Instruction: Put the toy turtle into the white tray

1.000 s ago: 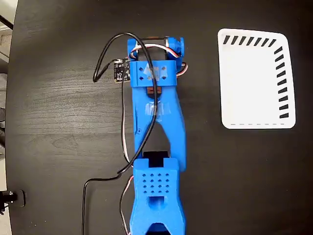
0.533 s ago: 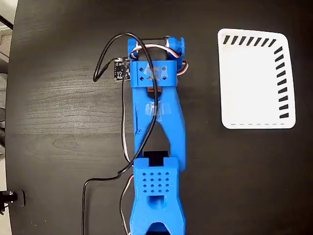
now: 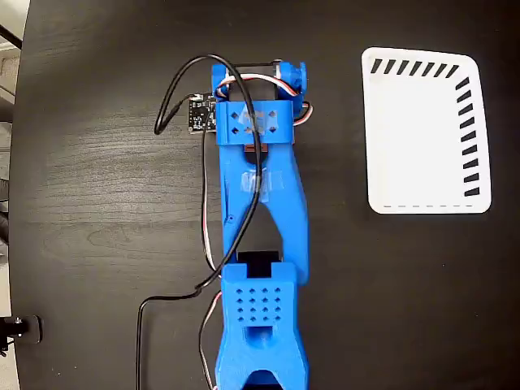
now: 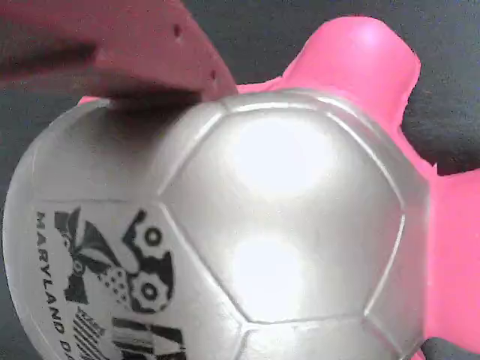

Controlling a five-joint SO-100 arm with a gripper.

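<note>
Blue arm w/ black cable on dark table. Tray well right of claw. Turtle right under claw: shiny faceted shell, black print, pink head. Claw state: can't tell.

Blue arm runs straight up the middle of the fixed view, wrist top center; can't see the gripper's fingers.

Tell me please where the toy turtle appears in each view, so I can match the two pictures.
Fixed view: the toy turtle is not visible; the blue arm covers the middle of the black table, and the white tray at upper right is empty.
Wrist view: the toy turtle fills nearly the whole picture, shell with dark print at lower left.
Shared landmark: only the dark table surface.
</note>
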